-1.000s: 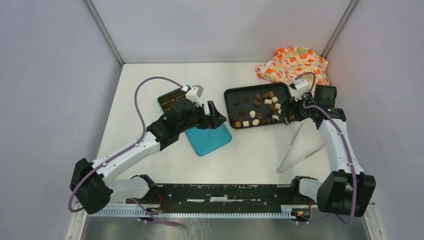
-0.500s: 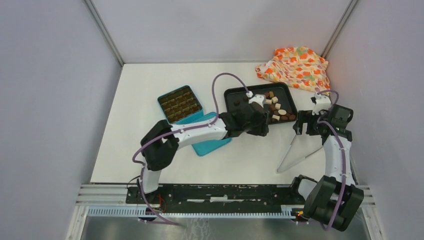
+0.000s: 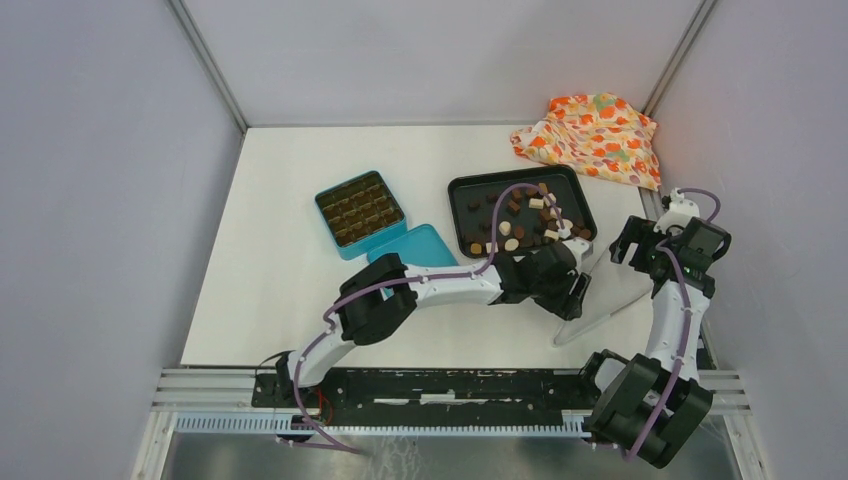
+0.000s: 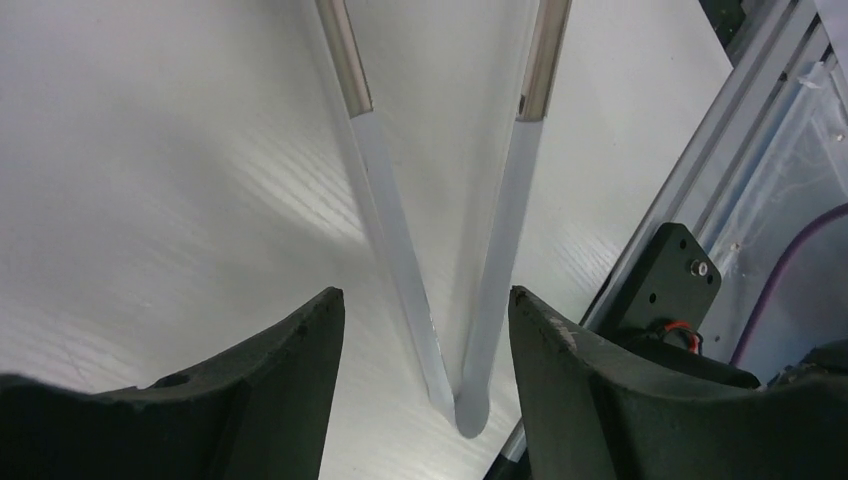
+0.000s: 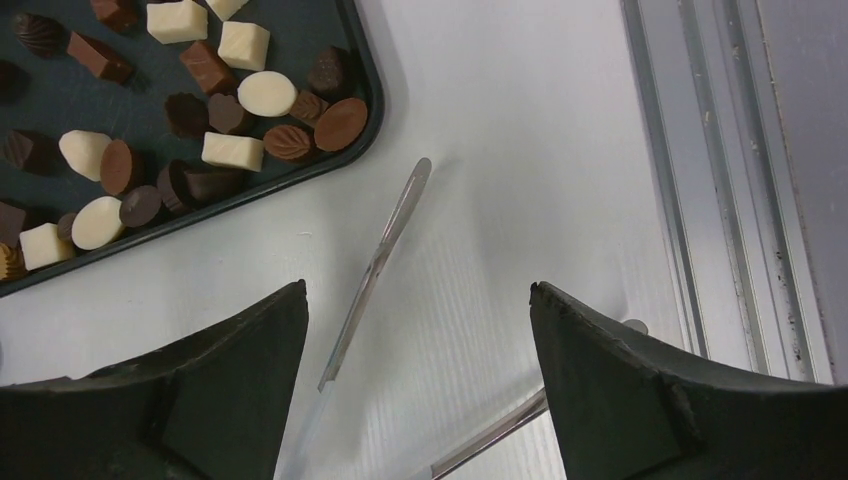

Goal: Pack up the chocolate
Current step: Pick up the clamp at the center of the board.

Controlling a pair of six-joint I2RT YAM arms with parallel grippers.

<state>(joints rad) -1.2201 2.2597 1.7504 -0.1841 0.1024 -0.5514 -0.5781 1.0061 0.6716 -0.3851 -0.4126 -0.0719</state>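
Observation:
The chocolate [image 3: 520, 215] lies loose as dark, brown and cream pieces in a black tray [image 3: 513, 175]. The right wrist view shows the chocolate [image 5: 230, 110] at its upper left. Empty compartments fill a teal tin [image 3: 360, 210]. My left gripper [image 3: 575, 303] reaches across, right of the tray's near corner, over metal tongs [image 3: 610, 315]. My left gripper [image 4: 425, 295] is open, and the joined end of the tongs [image 4: 470, 405] lies between its fingers, apart from both. My right gripper [image 3: 632, 250] hangs open at the right edge. My right gripper [image 5: 418, 290] holds nothing, with the tongs' tips [image 5: 415, 180] below it.
The tin's teal lid [image 3: 425, 250] lies flat beside it, partly under my left arm. An orange flowery cloth [image 3: 590, 130] is bunched at the back right corner. A metal rail [image 5: 700, 200] runs along the table's right edge, close to my right gripper.
My left arm has swung from the tin, across the tray, to the tongs at the front right. My right arm has drawn back from the tray to the right edge.

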